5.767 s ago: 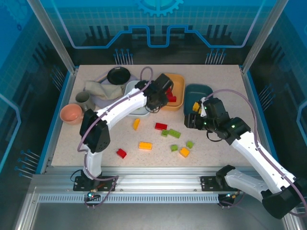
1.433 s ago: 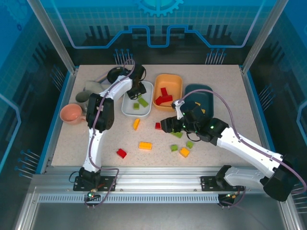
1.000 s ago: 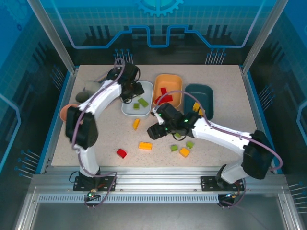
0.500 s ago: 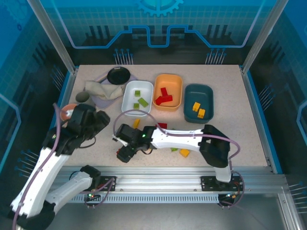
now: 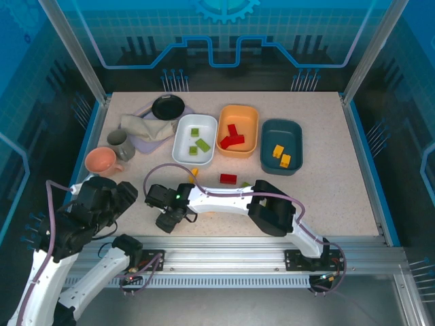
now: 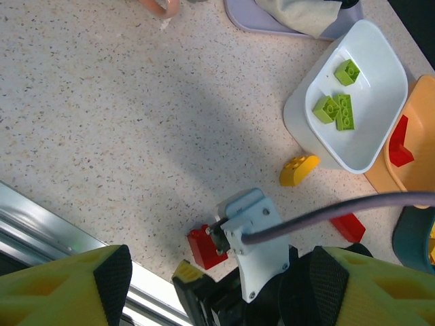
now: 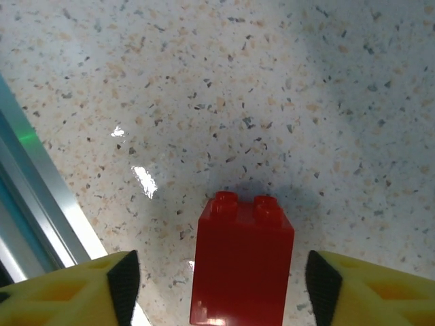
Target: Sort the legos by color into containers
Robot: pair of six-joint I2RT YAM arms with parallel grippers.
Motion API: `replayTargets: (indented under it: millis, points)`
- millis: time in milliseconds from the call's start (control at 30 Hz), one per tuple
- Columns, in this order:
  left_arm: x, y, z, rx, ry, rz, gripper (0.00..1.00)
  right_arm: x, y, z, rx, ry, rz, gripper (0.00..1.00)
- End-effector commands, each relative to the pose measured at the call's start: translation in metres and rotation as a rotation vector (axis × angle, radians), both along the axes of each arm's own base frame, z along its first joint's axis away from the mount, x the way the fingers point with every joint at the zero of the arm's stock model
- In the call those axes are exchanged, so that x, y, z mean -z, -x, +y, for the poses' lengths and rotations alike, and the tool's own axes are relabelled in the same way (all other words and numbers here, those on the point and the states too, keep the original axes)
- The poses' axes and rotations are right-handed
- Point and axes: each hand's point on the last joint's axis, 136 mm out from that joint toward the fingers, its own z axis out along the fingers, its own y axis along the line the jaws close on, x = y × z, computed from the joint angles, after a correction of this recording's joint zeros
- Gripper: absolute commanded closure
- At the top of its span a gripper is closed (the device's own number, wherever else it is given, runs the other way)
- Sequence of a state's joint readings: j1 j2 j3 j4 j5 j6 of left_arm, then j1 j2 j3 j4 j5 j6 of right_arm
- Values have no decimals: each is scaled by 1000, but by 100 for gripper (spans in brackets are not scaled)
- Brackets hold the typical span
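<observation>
Evidently the right gripper (image 7: 221,285) hovered over the red lego (image 7: 243,261), jaws apart astride it for grasping; the left gripper (image 6: 219,278), near it, gaped empty.

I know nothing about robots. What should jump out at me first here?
The right arm reaches far leftward along the table's near edge, its open right gripper straddling a red brick. At the back, the white tub holds green bricks, the orange tub red bricks, the teal tub yellow-orange bricks.
</observation>
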State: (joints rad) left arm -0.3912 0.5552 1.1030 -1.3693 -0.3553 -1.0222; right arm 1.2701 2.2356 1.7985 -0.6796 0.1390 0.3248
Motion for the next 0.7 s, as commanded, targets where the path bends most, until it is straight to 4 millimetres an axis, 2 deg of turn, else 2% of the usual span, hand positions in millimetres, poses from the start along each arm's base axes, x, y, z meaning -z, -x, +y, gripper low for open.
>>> replayTargets:
  millis: [0,200,333,400,533,667]
  points:
    - [5,8,4,5,-21,24,27,8,4,0,17,46,2,40]
    - [7,5,-4,41,1,18,27,12,-4,-3,41,82,-19,59]
    - [11,-1,-12,74,17,17,28,4,-10,-4,52,71,-31,67]
    - [14,-5,-17,87,28,21,28,-7,-17,-7,73,49,-35,69]
    - [15,-25,-41,170,84,-4,29,-51,-52,-26,165,-21,-89,71]
    - [15,-51,-72,277,140,-11,29,-86,-105,-74,320,-56,-127,71]
